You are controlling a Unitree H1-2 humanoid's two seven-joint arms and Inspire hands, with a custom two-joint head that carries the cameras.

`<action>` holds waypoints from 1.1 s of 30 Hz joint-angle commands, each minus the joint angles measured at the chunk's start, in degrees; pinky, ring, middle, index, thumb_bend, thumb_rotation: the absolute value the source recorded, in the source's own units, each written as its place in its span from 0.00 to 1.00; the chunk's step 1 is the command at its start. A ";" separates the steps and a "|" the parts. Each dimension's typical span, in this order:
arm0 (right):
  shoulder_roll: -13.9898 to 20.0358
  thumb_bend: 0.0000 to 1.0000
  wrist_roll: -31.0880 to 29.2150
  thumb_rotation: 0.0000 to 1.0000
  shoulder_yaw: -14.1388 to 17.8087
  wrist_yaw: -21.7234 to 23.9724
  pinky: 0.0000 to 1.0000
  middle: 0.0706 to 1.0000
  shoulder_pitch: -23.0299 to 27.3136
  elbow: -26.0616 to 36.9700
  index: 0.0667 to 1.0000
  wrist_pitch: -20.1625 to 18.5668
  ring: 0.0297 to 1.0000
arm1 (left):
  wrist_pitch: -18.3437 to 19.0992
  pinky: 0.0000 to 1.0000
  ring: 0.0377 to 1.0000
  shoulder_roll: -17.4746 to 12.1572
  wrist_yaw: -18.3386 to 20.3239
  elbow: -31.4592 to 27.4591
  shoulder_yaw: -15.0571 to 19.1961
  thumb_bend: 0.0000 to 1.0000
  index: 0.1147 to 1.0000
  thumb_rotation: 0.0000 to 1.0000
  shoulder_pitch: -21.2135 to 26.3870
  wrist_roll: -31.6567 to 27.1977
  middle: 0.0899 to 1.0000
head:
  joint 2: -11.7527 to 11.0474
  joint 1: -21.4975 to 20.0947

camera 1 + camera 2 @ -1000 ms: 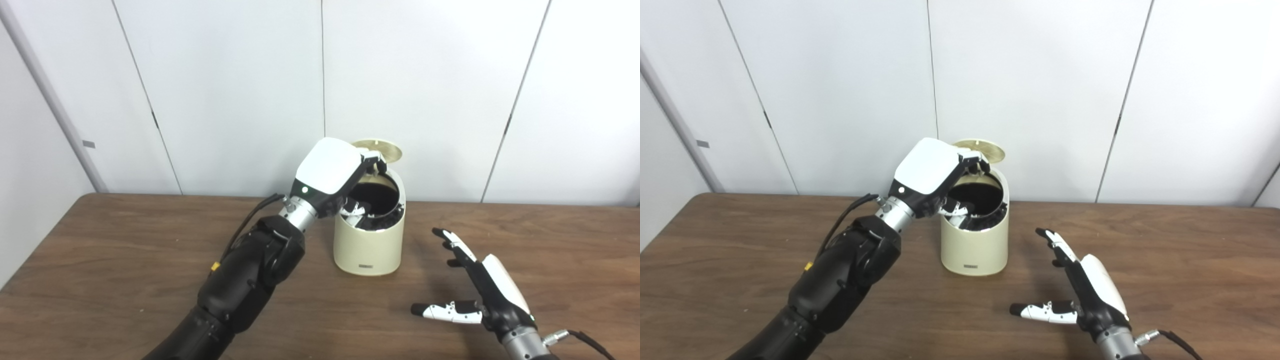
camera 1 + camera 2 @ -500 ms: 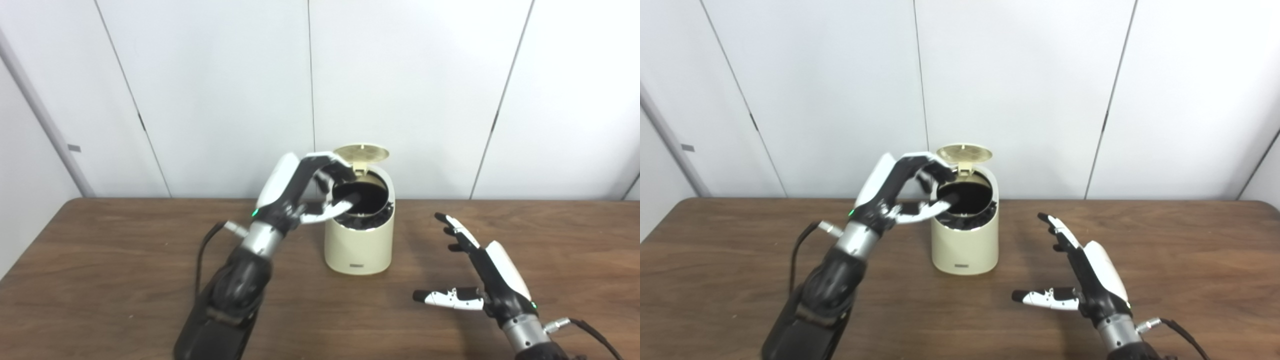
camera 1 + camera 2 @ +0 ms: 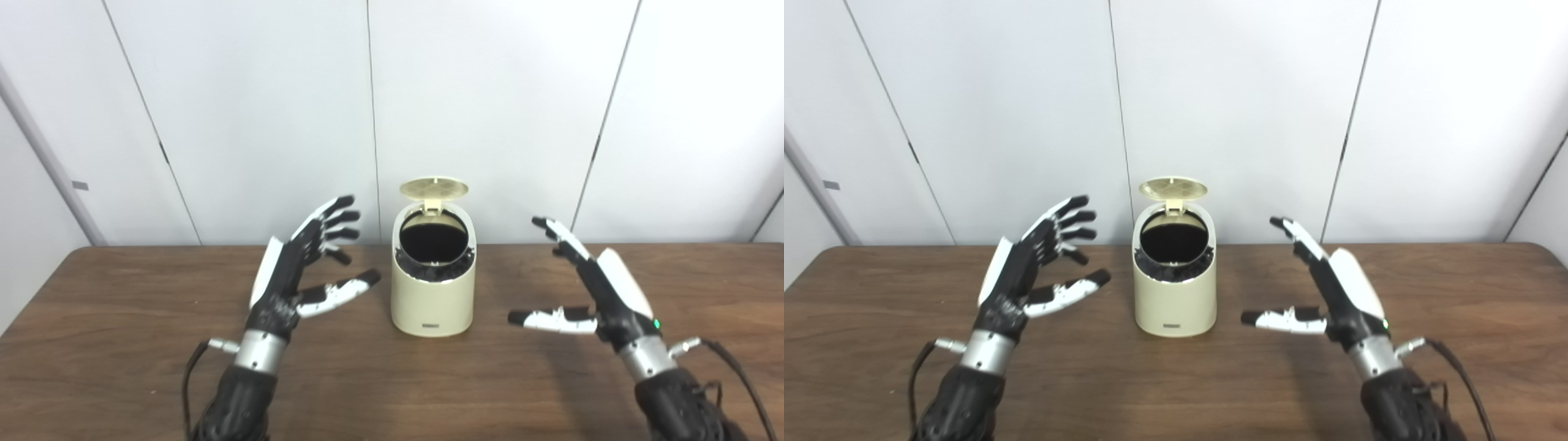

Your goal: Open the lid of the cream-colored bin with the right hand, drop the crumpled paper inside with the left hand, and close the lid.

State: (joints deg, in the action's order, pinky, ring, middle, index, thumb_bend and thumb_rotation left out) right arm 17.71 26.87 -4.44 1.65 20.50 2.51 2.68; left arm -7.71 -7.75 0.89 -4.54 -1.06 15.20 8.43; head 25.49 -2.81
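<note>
Bin (image 3: 433, 300) lid (image 3: 433, 188) up; L hand (image 3: 294, 275), R hand (image 3: 597, 294) both splayed, empty, flanking. Risk: R-hand push on lid could tip bin backward.

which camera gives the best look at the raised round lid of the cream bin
Little separates them. The right eye view has the raised round cream lid nearer the picture's centre, its pale underside facing the camera, clear of both hands. The left eye view shows the same underside, just as unblocked.
</note>
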 commanded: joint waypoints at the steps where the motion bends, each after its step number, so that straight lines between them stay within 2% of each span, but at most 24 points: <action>1: 0.44 0.81 -0.30 0.45 -0.01 0.49 0.81 0.92 3.95 2.33 0.89 0.55 0.91 | -0.34 0.56 0.71 -0.22 -0.21 -2.10 0.55 0.71 0.85 0.19 0.52 -0.43 0.79 | 0.01 0.00; 8: 0.87 0.76 0.90 0.39 -0.90 2.12 0.78 0.90 8.39 2.68 0.89 0.28 0.89 | -0.78 0.58 0.72 -0.94 0.02 -1.16 0.63 0.70 0.85 0.20 -1.85 0.17 0.79 | -0.05 0.10; 11: 1.23 0.74 2.33 0.41 -1.40 3.49 0.81 0.90 10.46 3.09 0.90 -0.96 0.90 | -0.99 0.60 0.73 -1.21 0.40 -0.67 0.73 0.71 0.85 0.19 -2.81 -0.56 0.80 | -0.07 0.08; 14: 1.30 0.75 4.18 0.46 -1.82 4.46 0.77 0.90 12.18 3.36 0.90 -2.82 0.88 | -1.13 0.62 0.73 -1.62 0.48 -0.20 0.51 0.70 0.84 0.20 -3.50 0.33 0.79 | -0.12 0.11; 19: 1.46 0.76 6.41 0.50 -2.83 5.19 0.69 0.89 14.71 3.05 0.88 -3.69 0.84 | -1.77 0.62 0.73 -2.10 0.15 1.35 0.30 0.70 0.82 0.19 -4.41 1.71 0.79 | -0.25 0.32; 30: 1.27 0.77 9.42 0.53 -4.55 9.76 0.79 0.92 18.26 4.56 0.90 -10.19 0.95 | -0.67 0.63 0.74 -1.71 -0.13 1.54 -0.50 0.72 0.81 0.20 -5.00 3.73 0.79 | -0.26 0.51; 33: 1.39 0.79 9.30 0.54 -4.85 10.06 0.81 0.92 19.04 3.91 0.90 -10.04 0.96 | -1.04 0.63 0.74 -1.69 0.05 1.75 -0.52 0.72 0.82 0.21 -4.85 3.27 0.79 | -0.26 0.51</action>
State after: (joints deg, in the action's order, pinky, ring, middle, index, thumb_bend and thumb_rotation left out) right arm 18.56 36.06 -9.49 11.86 35.84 5.25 -7.82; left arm -7.65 -9.38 1.31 -1.77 -1.63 9.00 11.50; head 25.22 -2.29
